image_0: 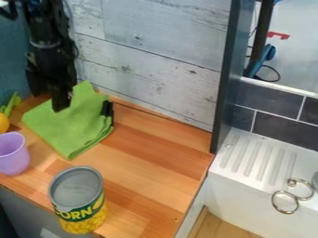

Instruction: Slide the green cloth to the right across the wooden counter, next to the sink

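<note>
My black gripper (48, 99) hangs at the upper left, its two fingers apart, over the rear left part of a green cloth (69, 128). One fingertip overlaps the cloth in view; whether it touches cannot be told. The cloth lies spread on the wooden counter, with a corner sticking up behind the gripper. A small black object (107, 111) is at the cloth's right edge.
On the wooden counter (149, 160), a purple cup (14, 155) stands at the left and a corn can (78, 197) at the front. An orange item (3, 123) is at the left edge. A wall rises behind; a dark upright panel (225, 79) separates the white sink unit (248, 181).
</note>
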Motion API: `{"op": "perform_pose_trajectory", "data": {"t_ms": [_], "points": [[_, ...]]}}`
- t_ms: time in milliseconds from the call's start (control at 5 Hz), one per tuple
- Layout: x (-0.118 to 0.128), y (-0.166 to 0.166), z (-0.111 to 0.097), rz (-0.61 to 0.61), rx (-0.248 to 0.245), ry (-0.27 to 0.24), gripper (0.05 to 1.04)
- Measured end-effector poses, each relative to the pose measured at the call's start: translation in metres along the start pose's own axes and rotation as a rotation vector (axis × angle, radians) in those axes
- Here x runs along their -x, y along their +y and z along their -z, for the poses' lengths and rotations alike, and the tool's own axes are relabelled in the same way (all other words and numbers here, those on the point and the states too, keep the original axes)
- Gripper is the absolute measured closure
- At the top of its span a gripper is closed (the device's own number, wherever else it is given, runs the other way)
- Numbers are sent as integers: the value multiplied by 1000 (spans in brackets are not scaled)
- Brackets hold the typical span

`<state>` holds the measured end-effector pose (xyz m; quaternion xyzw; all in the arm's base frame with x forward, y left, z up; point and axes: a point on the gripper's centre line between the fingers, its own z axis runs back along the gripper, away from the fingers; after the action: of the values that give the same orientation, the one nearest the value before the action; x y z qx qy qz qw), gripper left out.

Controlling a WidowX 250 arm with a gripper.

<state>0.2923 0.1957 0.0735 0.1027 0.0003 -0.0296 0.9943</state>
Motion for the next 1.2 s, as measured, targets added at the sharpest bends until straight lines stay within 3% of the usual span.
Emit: {"op": "perform_pose_trajectory", "data": {"t_ms": [200, 400, 600, 800, 1000, 1200], "points": [[-10, 4, 20, -26, -33, -25, 83], [-8, -4, 54, -29, 6, 37, 83], [-15, -3, 61, -18, 21, 37, 83], [-16, -14, 64, -38, 104, -4, 83], [-12, -58, 55, -47, 216, 47, 83], [-9, -113, 41, 21, 273, 174, 83]]}}
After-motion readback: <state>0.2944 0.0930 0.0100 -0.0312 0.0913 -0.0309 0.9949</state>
